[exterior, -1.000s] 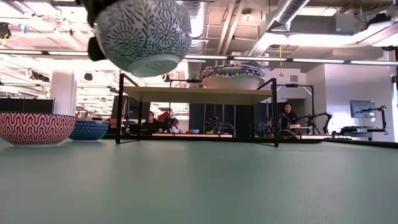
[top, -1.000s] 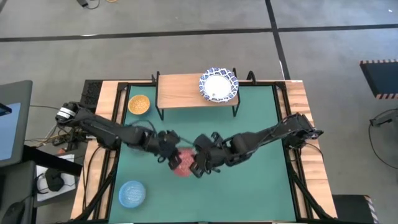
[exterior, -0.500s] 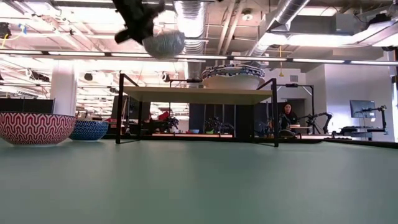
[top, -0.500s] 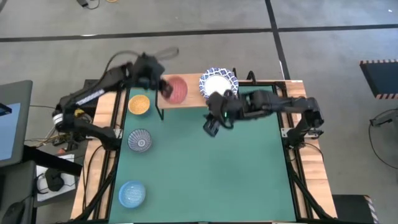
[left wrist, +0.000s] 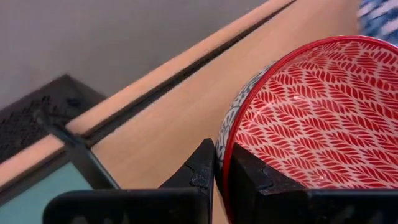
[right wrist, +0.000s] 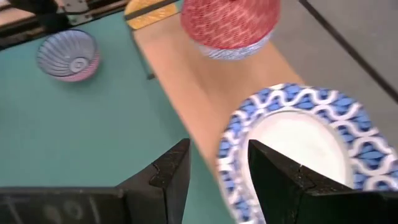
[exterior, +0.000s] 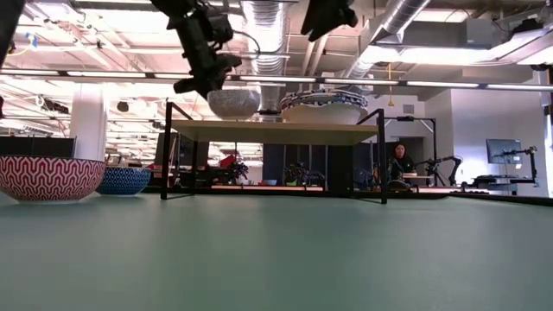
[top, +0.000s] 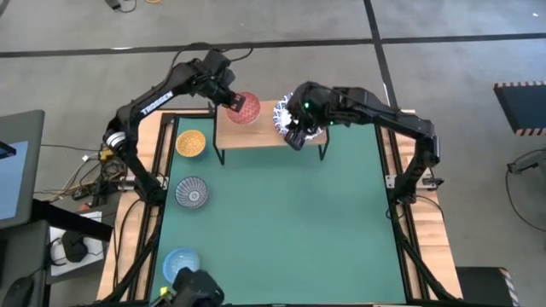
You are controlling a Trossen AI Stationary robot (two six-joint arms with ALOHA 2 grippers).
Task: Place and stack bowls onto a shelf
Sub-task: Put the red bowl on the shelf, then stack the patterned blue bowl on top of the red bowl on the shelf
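Two tools work over the shelf [top: 256, 135] at twelve o'clock: our left tool [top: 229, 98] is clenched on the rim of the red bowl [top: 245, 108], resting on the shelf's left side. Our right tool [top: 293, 136] hovers released at the blue-rimmed white bowl [top: 309, 130] beside it. Grey-patterned bowl [top: 191, 192] sits on the tabletop [top: 290, 222] at nine.

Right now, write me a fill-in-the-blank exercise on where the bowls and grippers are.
1. The left gripper is shut on the rim of the ____ bowl.
2. That bowl is over the wooden ____, beside the white bowl with the blue patterned rim.
3. The right gripper, over the white bowl's rim, has its fingers ____.
4. The yellow-orange bowl sits on the green ____.

Missing words: red; shelf; open; table
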